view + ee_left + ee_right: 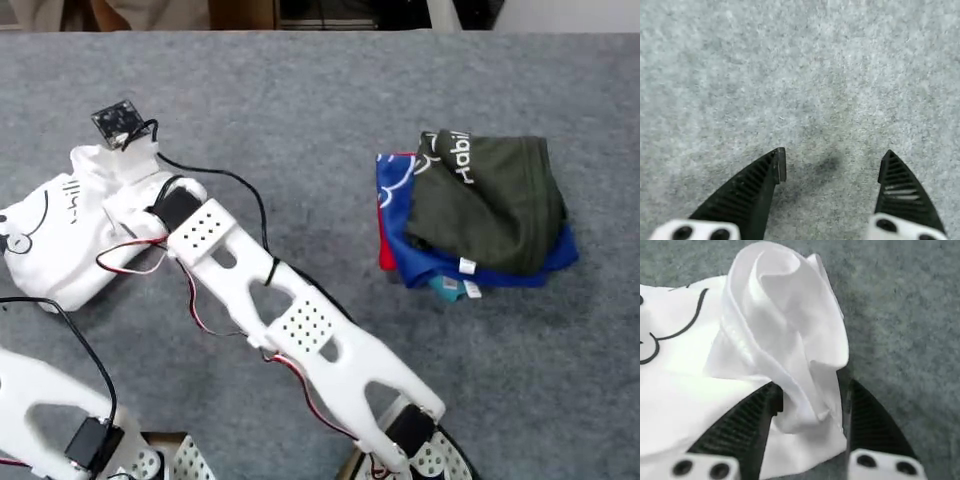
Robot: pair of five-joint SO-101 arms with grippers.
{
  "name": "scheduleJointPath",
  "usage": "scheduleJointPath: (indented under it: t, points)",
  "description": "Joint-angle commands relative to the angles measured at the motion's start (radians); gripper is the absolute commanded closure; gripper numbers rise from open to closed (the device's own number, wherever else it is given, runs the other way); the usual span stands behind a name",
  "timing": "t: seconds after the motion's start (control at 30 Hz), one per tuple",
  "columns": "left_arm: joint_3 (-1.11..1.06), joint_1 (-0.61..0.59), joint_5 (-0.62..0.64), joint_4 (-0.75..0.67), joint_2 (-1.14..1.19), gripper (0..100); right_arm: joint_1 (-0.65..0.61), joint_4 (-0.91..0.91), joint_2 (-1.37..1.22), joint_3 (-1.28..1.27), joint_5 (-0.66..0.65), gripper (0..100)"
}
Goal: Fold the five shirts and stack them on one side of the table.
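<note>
R gripper (812, 400) open around bunched fold of white shirt (780, 330), L gripper (832, 162) open over gray table (790, 75)

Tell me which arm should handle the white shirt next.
Right, I'd say: the right gripper is open around a fold of the white shirt, while the left gripper hangs open over the table.

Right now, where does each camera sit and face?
High view: fixed above, looking down on the table; left arm, right arm, white shirt, folded stack.
Left wrist view: on left arm, facing the table between open left gripper.
Right wrist view: on right arm, facing white shirt loose between open right gripper fingers.
Shared: white shirt, in high and right wrist views.
</note>
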State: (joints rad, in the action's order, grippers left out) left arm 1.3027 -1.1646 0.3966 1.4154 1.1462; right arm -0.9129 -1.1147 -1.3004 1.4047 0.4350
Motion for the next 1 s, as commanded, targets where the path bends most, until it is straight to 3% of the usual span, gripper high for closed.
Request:
scheduleJointPath:
  t: [0.0, 0.63, 0.97]
  points:
    - [0.043, -0.005, 0.005, -0.012, -0.018, 70, -0.01, -0.061, 0.005, -0.001, 0.051, 78.0]
    - [0.04, -0.003, 0.005, -0.011, -0.018, 70, -0.096, -0.072, 0.008, -0.012, 0.066, 78.5]
    - [0.041, -0.003, 0.003, 0.009, -0.018, 70, -0.099, -0.091, 0.012, -0.007, -0.003, 94.2]
